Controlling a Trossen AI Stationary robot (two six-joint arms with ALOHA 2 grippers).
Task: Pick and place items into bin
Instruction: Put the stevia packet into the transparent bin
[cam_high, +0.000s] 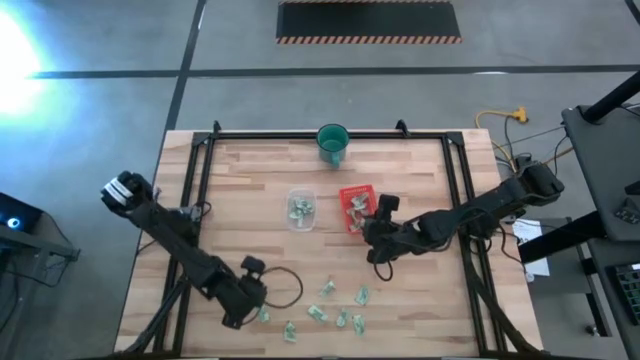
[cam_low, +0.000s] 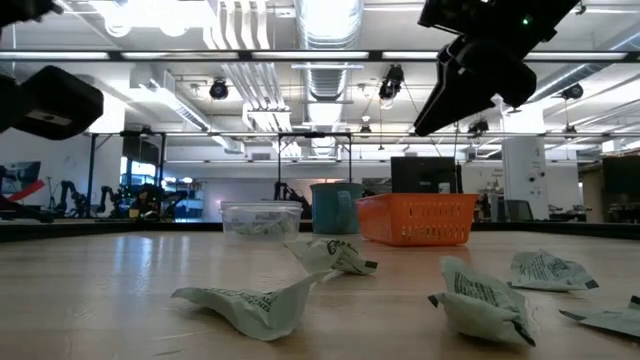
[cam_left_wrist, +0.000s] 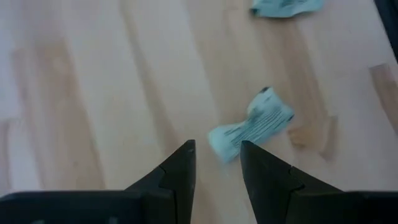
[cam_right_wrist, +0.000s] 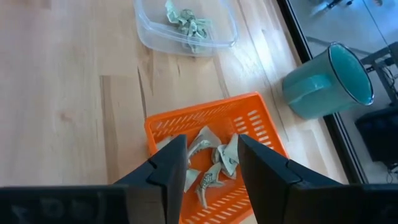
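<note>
- The items (cam_high: 340, 305), small crumpled pale green-and-white pieces, lie scattered near the table's (cam_high: 240, 200) near edge, around its middle; the low view shows several of them close up on the wood.
- The left tool (cam_left_wrist: 216, 163) hangs low over one item (cam_left_wrist: 252, 126) near the near edge, fingers a little apart with nothing between them; the piece lies just ahead of the fingertips.
- Judged step: the left arm is lining up a pick. The next move calls for sliding forward so the fingers straddle the thin piece, dropping to the wood, then closing.
- The right tool (cam_right_wrist: 210, 163) hovers over the orange tray (cam_right_wrist: 249, 115) near the table's middle, fingers apart and empty, which looks like a drop just made or a wait.
- The orange tray holds several pieces; a clear tub (cam_right_wrist: 149, 34) just beside it also holds a few.
- A teal cup (cam_high: 332, 142) stands at the far edge; I cannot tell its contents.
</note>
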